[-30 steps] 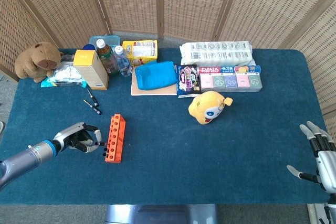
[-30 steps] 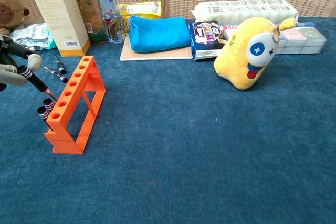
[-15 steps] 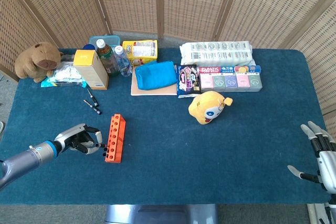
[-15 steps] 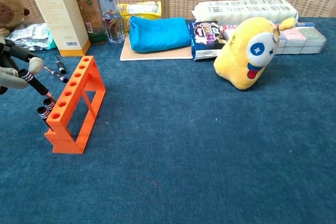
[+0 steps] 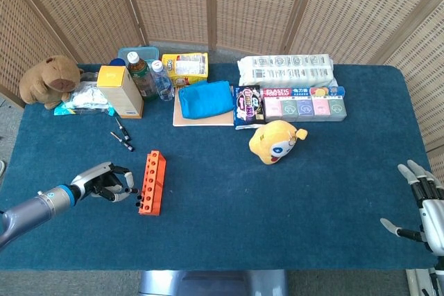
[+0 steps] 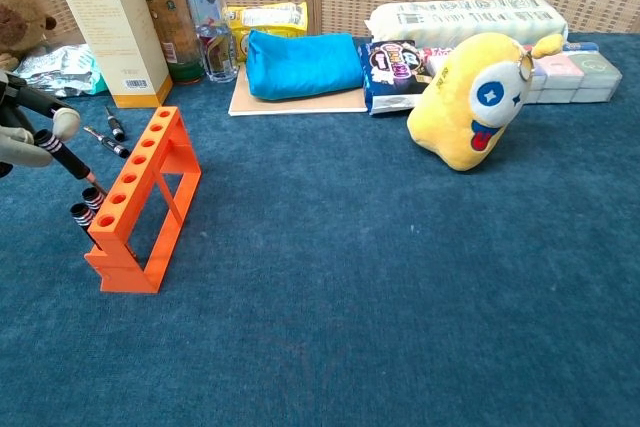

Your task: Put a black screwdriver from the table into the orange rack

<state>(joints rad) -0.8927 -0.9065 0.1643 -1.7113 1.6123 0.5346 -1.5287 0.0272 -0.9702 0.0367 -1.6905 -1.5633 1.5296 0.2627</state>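
Left hand (image 6: pixel 22 132) pinches the black screwdriver (image 6: pixel 70 160), tip aimed at the orange rack (image 6: pixel 140 197).
We find the shaft slanting down from the hand toward the rack's near end, the tip just beside its top holes; the right hand (image 5: pixel 423 207), fingers spread and empty, sits well apart.

Five small black-handled screwdrivers (image 6: pixel 68 156) are seen: one held, two on the table, two beside one orange plastic rack (image 6: pixel 140 199). Two drink bottles (image 5: pixel 141 74) and two plush toys (image 5: pixel 276 141) are counted.
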